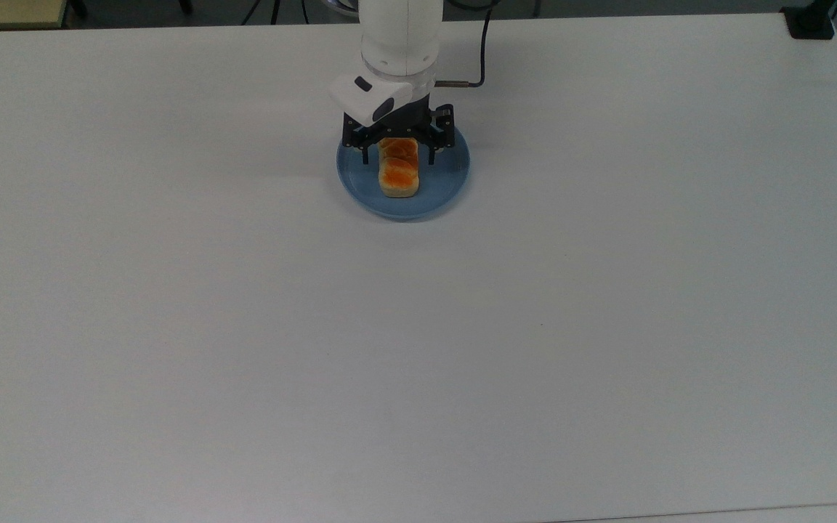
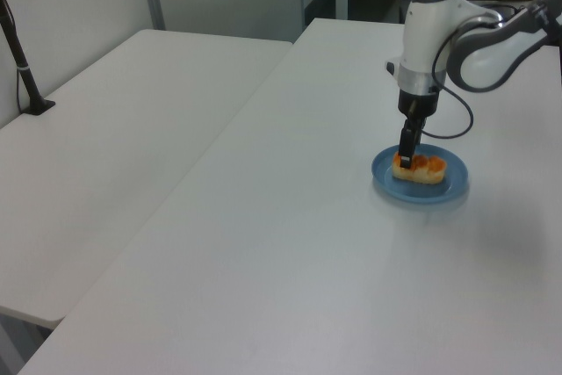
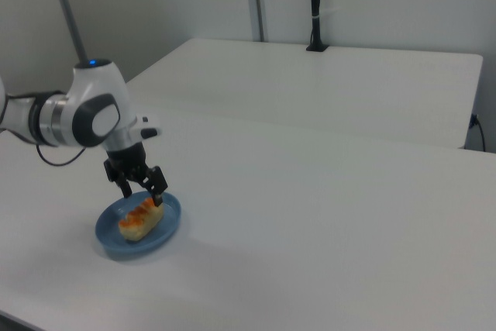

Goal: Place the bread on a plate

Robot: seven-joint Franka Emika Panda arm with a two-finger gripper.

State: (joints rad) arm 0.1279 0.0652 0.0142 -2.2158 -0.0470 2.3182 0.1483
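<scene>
The bread (image 1: 398,173), a small loaf with an orange-brown top, lies flat on the blue plate (image 1: 447,181) at the far middle of the white table. My gripper (image 1: 398,151) hangs just above the loaf's far end, open, with one finger on each side and neither touching it. In the left view the bread (image 2: 421,167) rests on the plate (image 2: 386,183) under the gripper (image 2: 407,155). The right view shows the gripper (image 3: 144,193) spread above the bread (image 3: 139,220) on the plate (image 3: 108,241).
The white table (image 1: 418,349) stretches wide and bare toward the near side. A black cable (image 1: 478,51) runs from the wrist behind the plate. A second white table (image 2: 114,120) adjoins in the left view, with a black post (image 2: 22,72) on it.
</scene>
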